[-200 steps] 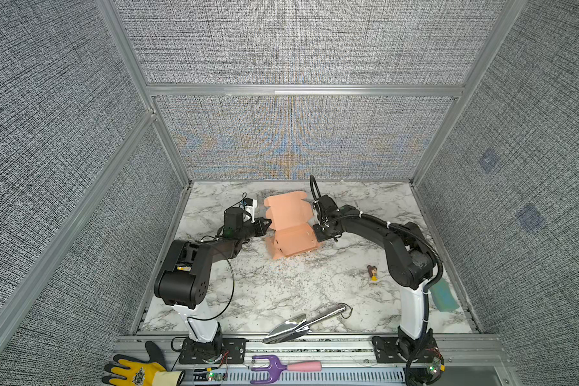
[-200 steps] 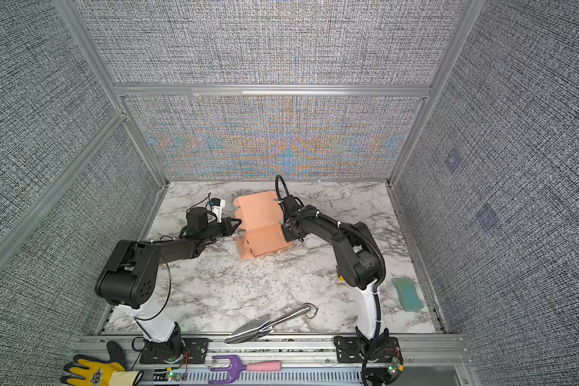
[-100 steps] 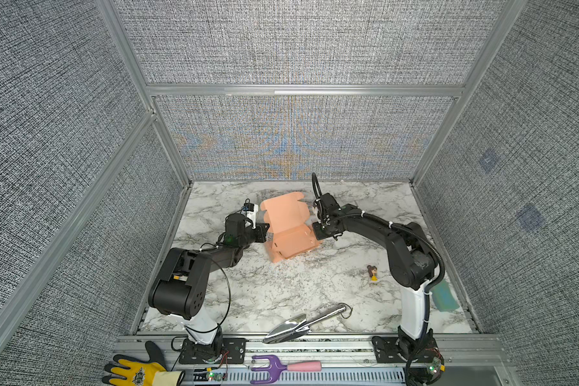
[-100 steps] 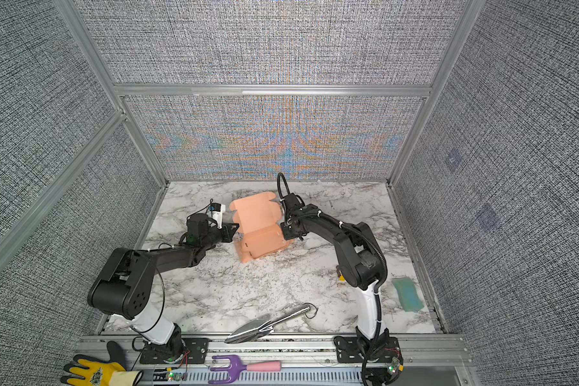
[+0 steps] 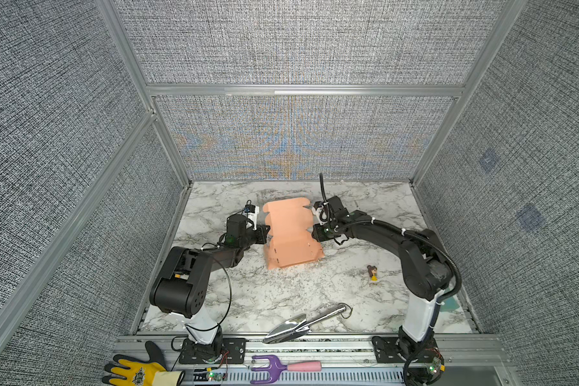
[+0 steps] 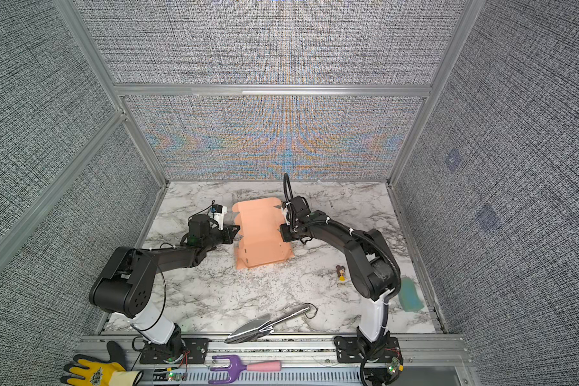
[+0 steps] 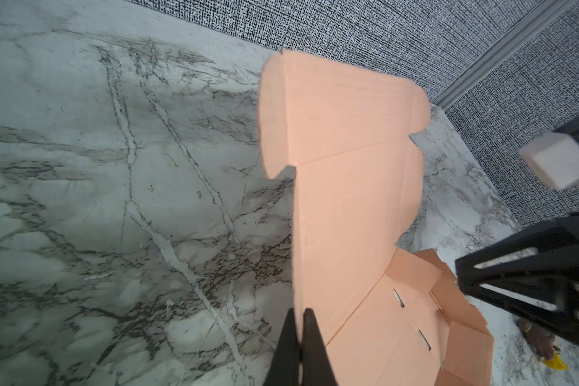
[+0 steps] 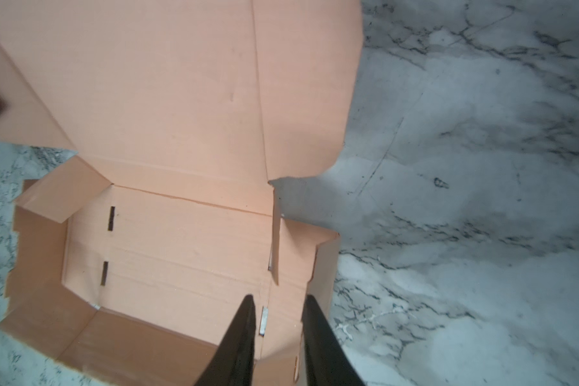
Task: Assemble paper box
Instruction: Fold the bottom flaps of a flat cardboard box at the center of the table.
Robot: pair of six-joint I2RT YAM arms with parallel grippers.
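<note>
The left pincer (image 7: 299,312) is clenched on the paper box (image 7: 351,167). Its two black fingers (image 7: 311,351) press together on the thin cardboard edge, and in both top views it meets the box's 9 o'clock side (image 5: 264,230). The right pincer (image 8: 278,300) is released. Its fingers (image 8: 241,344) stand apart with a raised side wall of the box between them, and a gap shows on either side of the cardboard. In a top view it sits at the box's 3 o'clock side (image 5: 315,232). The paper box (image 5: 291,237) is salmon pink and rests on the marble table (image 5: 281,294), a little toward 12 o'clock from the table's middle, between the two arms. Its 6 o'clock half forms a shallow tray with narrow slots in the floor and side walls partly folded up. The panel at its 12 o'clock end, with rounded flaps along its sides, rises up off the table. A small figurine (image 5: 372,272) lies at about 4 o'clock from the box, well apart from it. A metal trowel (image 5: 305,322) lies at 6 o'clock near the table's front edge. Past that edge, on the rail, are a purple hand fork with a pink handle (image 5: 281,367) and, toward 7 o'clock, a yellow and black glove (image 5: 137,372). A teal pad (image 6: 410,294) lies at 4 o'clock by the right arm's base.
</note>
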